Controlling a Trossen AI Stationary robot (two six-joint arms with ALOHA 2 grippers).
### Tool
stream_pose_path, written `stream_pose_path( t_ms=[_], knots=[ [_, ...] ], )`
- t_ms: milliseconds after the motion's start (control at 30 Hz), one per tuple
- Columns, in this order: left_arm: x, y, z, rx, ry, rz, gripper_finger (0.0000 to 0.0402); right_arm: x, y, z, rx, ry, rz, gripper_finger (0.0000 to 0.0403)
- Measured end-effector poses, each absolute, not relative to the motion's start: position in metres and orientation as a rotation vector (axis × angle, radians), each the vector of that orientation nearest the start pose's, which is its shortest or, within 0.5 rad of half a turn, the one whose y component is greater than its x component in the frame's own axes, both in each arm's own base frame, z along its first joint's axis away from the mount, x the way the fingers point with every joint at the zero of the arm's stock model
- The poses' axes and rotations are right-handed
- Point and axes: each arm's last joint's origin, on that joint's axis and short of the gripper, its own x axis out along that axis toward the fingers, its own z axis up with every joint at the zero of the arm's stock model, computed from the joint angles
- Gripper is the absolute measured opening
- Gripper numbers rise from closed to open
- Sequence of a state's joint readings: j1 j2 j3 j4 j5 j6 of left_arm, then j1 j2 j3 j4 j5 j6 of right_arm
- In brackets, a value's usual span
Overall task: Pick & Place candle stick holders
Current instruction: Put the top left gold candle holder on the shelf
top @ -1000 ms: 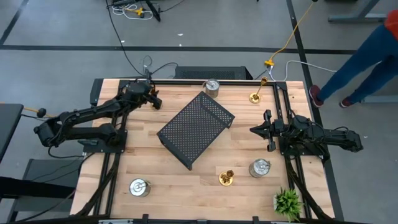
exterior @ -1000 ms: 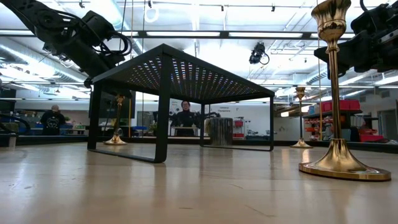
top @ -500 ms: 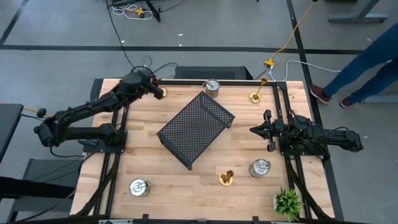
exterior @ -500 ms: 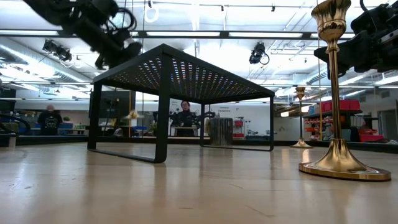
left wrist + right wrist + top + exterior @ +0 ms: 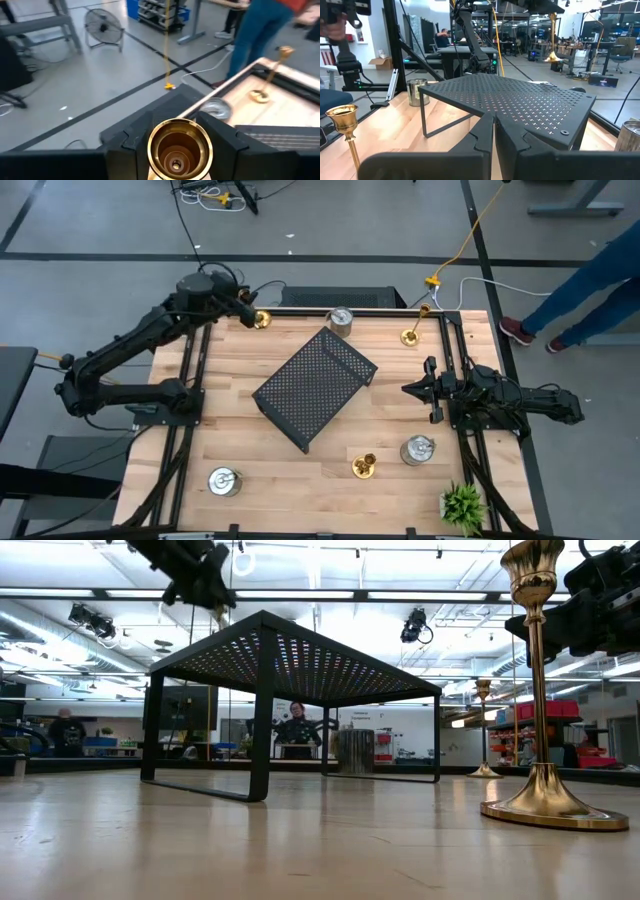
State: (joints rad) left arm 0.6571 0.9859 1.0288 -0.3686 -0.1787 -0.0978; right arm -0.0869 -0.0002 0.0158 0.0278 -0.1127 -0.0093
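I have the bench [image 5: 300,470] under both arms, with the black perforated tray [image 5: 315,387] standing upright on its legs near the middle; my left arm is stretched to the far left corner, and its claw [image 5: 252,316] is clamped on a gold candle holder [image 5: 178,149], lifted clear of the wood, the cup sitting snug between the two fingers in the wrist view; my right claw [image 5: 432,389] waits closed and empty at the right side, level with the tray; the other holders stand about the bench: a silver one [image 5: 340,319] at the far edge, a gold one [image 5: 411,336] beside it to the right, a silver one [image 5: 417,449] and a gold one [image 5: 364,467] near the front right, another silver one [image 5: 224,481] front left; a small plant [image 5: 463,505] sits in the front right corner; my worry is the grip: the polished stem could slide or tip if I swing fast, and the raised holder could clip the tray's edge on the way across.
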Motion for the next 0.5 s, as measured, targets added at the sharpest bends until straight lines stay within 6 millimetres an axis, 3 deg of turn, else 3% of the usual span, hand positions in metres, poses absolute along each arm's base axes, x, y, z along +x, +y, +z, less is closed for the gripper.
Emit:
stream_pose_path(
  t_ms=[267,500],
  knots=[
    [0.162,0.125,0.382,-0.211,0.237,0.700,0.0145,0.096,-0.005,0.172,-0.014,-0.044,0.025,0.0023],
    [0.171,0.115,0.383,-0.202,0.236,0.635,0.0145,0.096,-0.005,0.172,-0.014,-0.044,0.026,0.0023]
  ],
)
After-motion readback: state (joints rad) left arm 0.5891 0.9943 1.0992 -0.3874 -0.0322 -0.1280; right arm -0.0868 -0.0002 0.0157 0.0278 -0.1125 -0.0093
